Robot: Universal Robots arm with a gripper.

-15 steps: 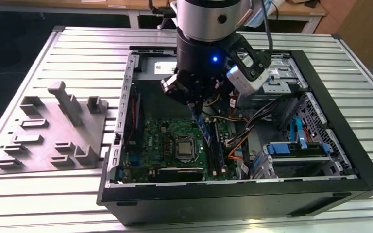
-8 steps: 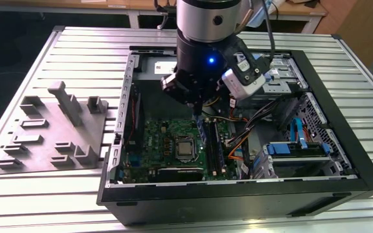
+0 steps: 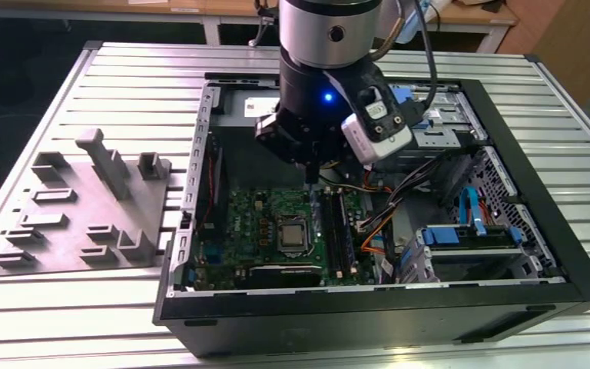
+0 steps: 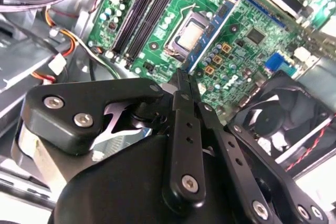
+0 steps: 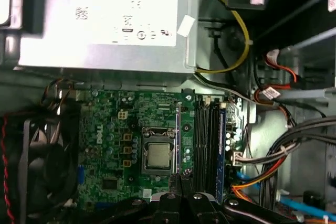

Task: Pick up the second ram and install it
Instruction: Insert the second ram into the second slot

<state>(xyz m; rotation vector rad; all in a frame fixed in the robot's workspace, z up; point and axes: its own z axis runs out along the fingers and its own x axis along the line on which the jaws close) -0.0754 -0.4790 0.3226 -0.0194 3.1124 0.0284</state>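
Pincer clamping second ram, edge-on over motherboard

gripper: we see its black fingers pinched on the second ram, thin edge facing us
ram spot: we'd say over the green motherboard, between the CPU and the black memory slots
power supply: silver box past the board
fan: right beside the board

Tabletop: light-grey metal, ribbed in parallel slats, spanning the exterior view from 9 o'clock to 3 o'clock. Behind it at 12 o'clock stands a wooden-topped desk on white legs. Dark floor lies at 10 o'clock. A brown wooden panel stands at 1 o'clock. Lighting is even, with a soft sheen on the slats.
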